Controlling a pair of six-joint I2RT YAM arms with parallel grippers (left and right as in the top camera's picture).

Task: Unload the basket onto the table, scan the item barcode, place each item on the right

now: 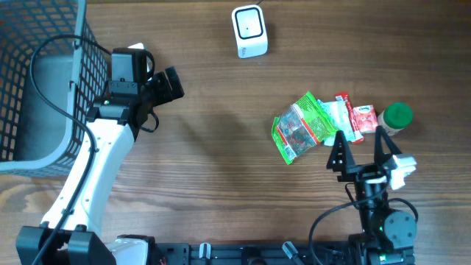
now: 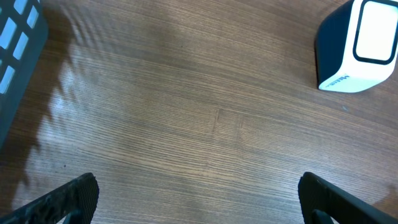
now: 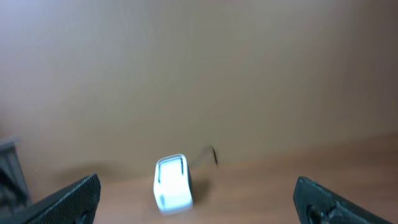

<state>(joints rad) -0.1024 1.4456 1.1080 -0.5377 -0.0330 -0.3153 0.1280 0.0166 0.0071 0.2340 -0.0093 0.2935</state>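
The white barcode scanner (image 1: 249, 31) stands at the back of the wooden table; it also shows at the top right of the left wrist view as the scanner (image 2: 360, 43) and, blurred, in the right wrist view as the scanner (image 3: 172, 182). The items lie in a group at the right: a green snack packet (image 1: 298, 126), a red and white packet (image 1: 352, 118) and a green-capped bottle (image 1: 396, 118). My right gripper (image 1: 360, 146) is open just in front of this group, holding nothing. My left gripper (image 1: 171, 85) is open over bare table, left of the scanner.
A grey wire basket (image 1: 44, 88) fills the far left of the table, and its corner (image 2: 18, 37) shows in the left wrist view. The scanner's cable runs off the back edge. Bare wood lies between the two arms.
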